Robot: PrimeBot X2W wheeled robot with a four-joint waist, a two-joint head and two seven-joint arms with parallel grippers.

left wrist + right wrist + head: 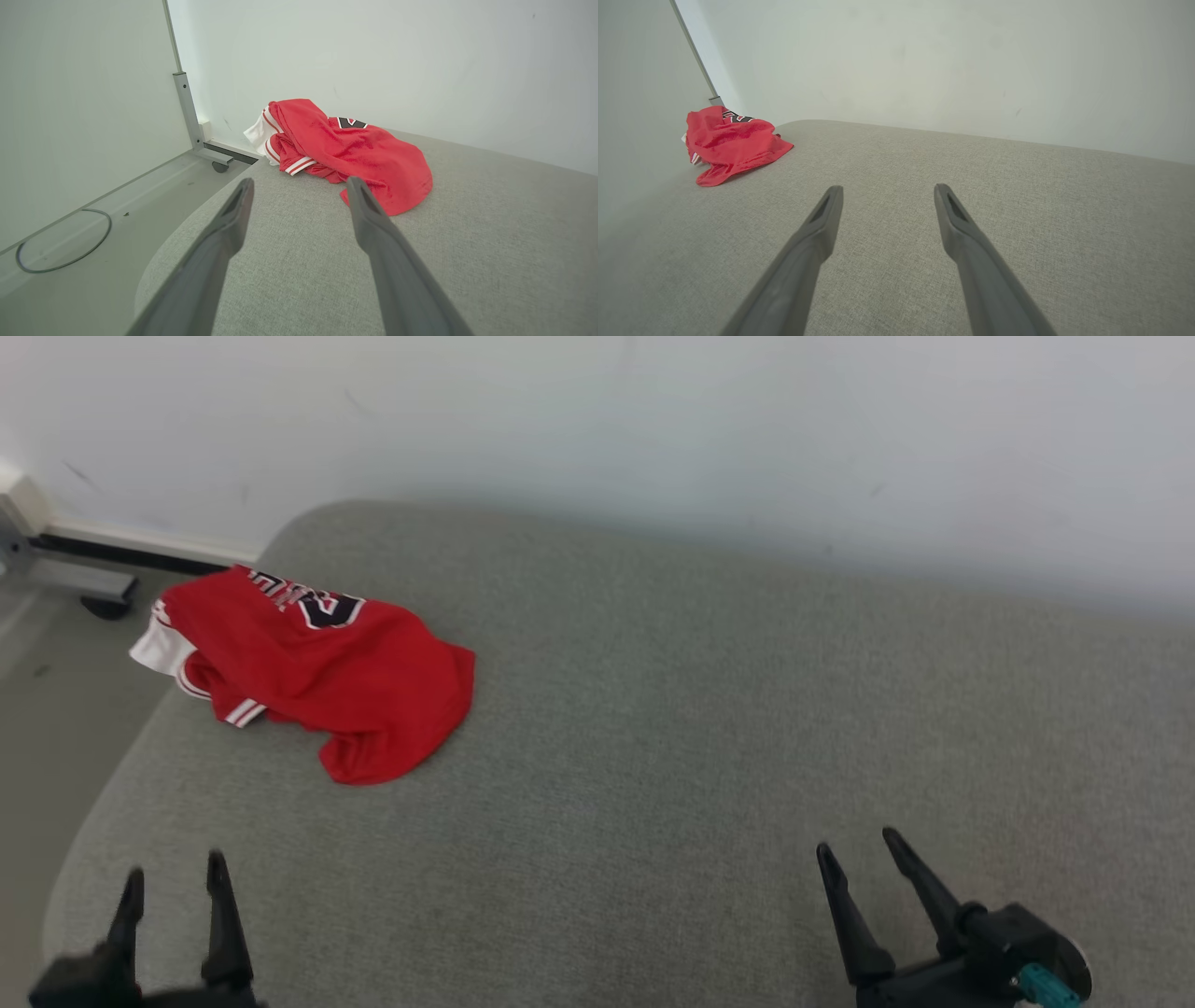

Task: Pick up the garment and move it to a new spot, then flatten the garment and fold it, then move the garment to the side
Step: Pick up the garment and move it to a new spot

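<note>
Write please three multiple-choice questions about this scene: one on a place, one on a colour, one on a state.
1. Where does the garment lie on the grey cushion? A) far left B) centre C) near right corner
2. What is the garment's main colour? A) blue B) red C) green
3. How are the left gripper and right gripper? A) both open, empty B) both shut C) one grips cloth
Key: 1A, it lies crumpled by the left edge; 2B, red with white trim; 3A, fingers apart, nothing between them.

garment (322, 677): red jersey, white-striped trim, dark lettering; crumpled heap; far-left corner of grey cushion (700, 756)
</note>
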